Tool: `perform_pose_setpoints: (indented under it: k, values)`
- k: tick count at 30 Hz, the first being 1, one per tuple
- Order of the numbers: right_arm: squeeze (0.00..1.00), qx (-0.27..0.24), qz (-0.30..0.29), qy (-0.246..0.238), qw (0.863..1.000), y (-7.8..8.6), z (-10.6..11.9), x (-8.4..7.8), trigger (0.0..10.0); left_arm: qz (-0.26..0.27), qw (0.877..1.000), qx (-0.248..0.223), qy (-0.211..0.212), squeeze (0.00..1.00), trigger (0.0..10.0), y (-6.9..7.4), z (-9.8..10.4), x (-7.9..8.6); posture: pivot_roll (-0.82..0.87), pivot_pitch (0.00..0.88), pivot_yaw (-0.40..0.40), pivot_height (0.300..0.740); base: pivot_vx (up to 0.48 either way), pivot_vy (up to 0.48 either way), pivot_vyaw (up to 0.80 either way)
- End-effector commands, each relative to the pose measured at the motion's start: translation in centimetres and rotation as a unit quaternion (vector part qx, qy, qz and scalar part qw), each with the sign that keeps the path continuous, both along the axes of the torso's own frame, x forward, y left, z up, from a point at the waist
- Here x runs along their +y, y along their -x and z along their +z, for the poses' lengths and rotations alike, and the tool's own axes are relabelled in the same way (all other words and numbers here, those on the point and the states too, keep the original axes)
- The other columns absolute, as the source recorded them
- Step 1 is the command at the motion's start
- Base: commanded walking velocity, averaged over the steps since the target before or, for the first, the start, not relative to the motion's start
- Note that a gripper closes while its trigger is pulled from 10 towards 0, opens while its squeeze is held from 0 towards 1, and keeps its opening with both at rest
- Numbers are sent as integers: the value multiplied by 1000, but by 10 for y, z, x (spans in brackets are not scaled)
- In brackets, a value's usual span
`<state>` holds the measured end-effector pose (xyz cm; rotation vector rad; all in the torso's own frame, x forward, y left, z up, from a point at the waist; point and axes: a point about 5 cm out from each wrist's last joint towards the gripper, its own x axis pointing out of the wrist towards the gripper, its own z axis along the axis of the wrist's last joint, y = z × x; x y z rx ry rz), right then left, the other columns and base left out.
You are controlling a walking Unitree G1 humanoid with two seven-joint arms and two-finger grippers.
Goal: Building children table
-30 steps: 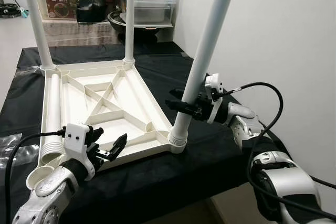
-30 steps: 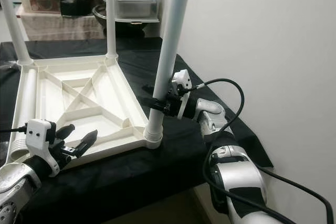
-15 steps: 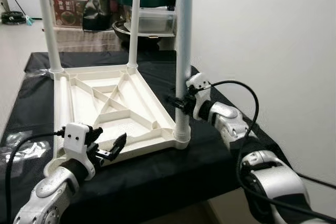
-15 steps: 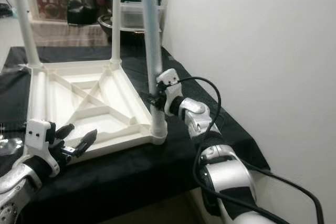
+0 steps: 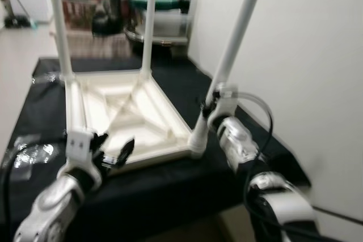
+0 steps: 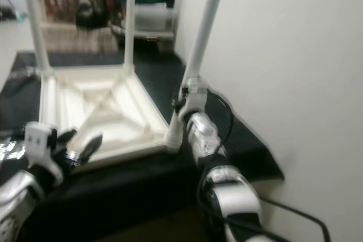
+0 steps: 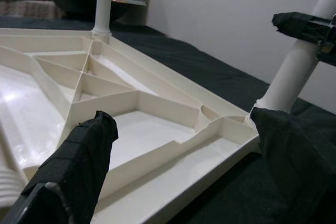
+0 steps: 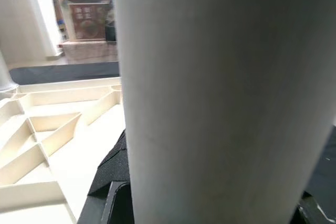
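The white children's table top (image 5: 122, 111) lies upside down on a black-covered table (image 5: 170, 188). Two white legs (image 5: 148, 26) stand upright at its far corners. A third leg (image 5: 231, 49) sits in the near right corner socket and leans right at its top. My right gripper (image 5: 208, 107) is shut on this leg low down; in the right wrist view the leg (image 8: 210, 103) is pressed close between the fingers. My left gripper (image 5: 117, 154) hovers open at the top's near edge, its fingers (image 7: 79, 171) apart and empty. Both eye views are blurred.
The white wall (image 5: 306, 55) stands close on the right. Behind the table, a shelf holds boxes and a clear bin (image 5: 164, 21). A crinkled plastic bag (image 5: 28, 152) lies at the left. A ribbed white tube end (image 7: 8, 192) lies in the top's near left.
The camera has shifted and blurred. The near right leg stood upright half a second ago and now leans right at its top, still in my right gripper. The left gripper has stayed open.
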<state>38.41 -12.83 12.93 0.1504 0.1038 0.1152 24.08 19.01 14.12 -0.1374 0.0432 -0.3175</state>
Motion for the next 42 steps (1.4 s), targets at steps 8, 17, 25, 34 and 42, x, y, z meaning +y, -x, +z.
perform_pose_setpoints:
  k: [8,17,25,34,42]
  values:
    - [0,117,-117,38,986,22,-49,-10,0,4,1000,3,-1,0,10000,-2,-2,-1,66,0,-142,740,0,0,0]
    - [0,126,-184,58,973,21,-47,-11,0,7,1000,2,-2,0,10000,-2,-2,-1,68,0,-144,740,0,0,0]
    - [0,115,-237,40,964,18,-37,-11,0,10,1000,1,-2,0,10000,-3,-1,0,70,0,-141,740,0,0,0]
    - [0,106,-251,12,962,14,-26,-2,0,10,1000,1,-1,0,10000,-4,-1,-1,70,0,-140,740,0,0,0]
    - [0,114,-229,-3,967,11,-15,11,10000,9,1000,2,-1,0,10000,-5,-2,-1,65,0,-138,740,0,0,0]
